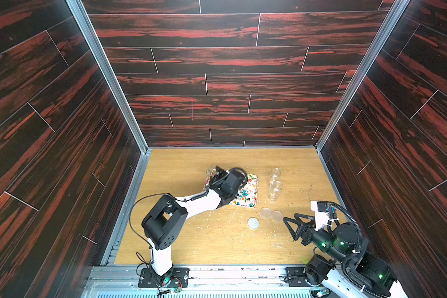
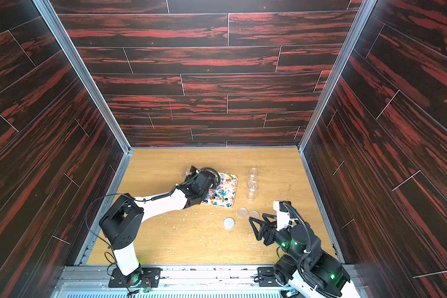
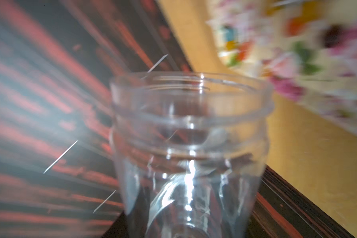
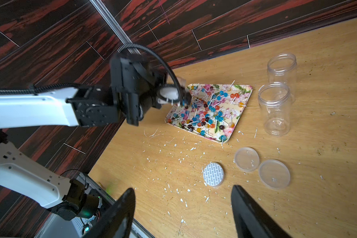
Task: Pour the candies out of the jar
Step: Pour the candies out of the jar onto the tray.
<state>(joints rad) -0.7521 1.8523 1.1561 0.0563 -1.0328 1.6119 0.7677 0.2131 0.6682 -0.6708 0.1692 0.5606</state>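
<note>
The candies, glossy bead-sized balls in blue, orange, red and near-black on thin white sticks, lie scattered over the floral tray at the centre of the right wrist view. The jar is clear plastic with a threaded, lidless mouth. It looks empty and is clamped in the left gripper by the tray's upper left corner. The right gripper, at the lower edge, stands wide and holds nothing.
</note>
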